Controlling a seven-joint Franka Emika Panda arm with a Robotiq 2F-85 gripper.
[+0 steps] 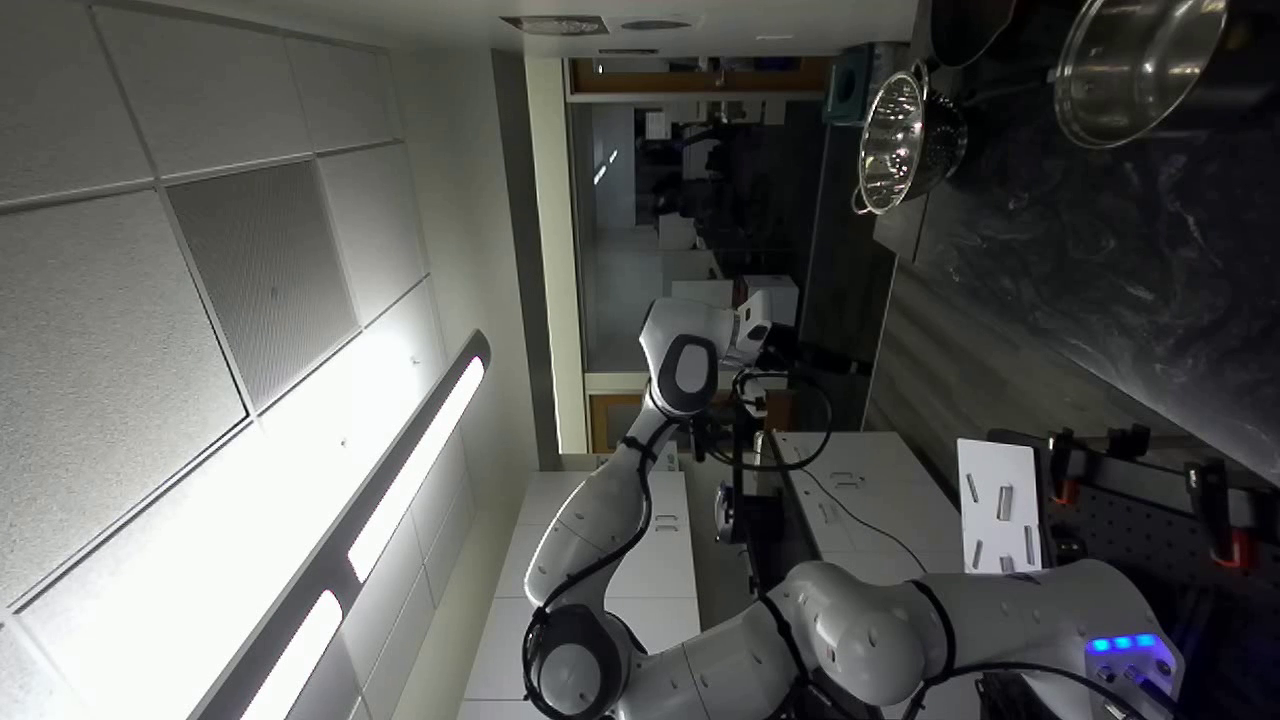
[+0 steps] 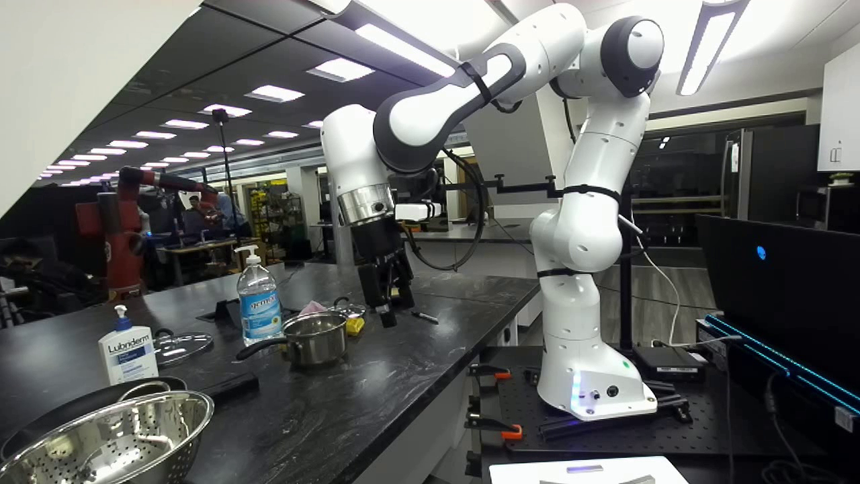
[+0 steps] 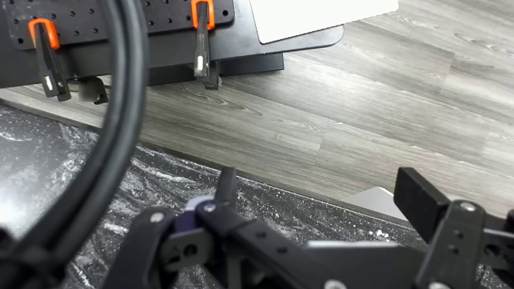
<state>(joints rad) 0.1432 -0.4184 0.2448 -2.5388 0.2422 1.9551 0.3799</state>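
Gripper [image 3: 323,193] spread wide, holding nothing, above counter [image 2: 403,370], near pot [image 2: 326,343]. Any descent: go slow, stay clear of pot rim and pen [image 2: 424,317].

Black hand [image 3: 323,194], white-veined black countertop [image 3: 172,184], grey wood-grained floor [image 3: 257,120], orange-and-black clamps [image 3: 202,48], silver saucepan [image 2: 322,346]

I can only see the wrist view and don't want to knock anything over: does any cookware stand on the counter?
Observer: Yes, an exterior view shows a metal saucepan standing on it.
Operator: Is the gripper touching it?
Observer: No, in that view a gap shows between the saucepan and the gripper.
Operator: Any bottle about that I should mind?
Observer: Yes, a blue-labelled pump bottle stands upright near the saucepan.
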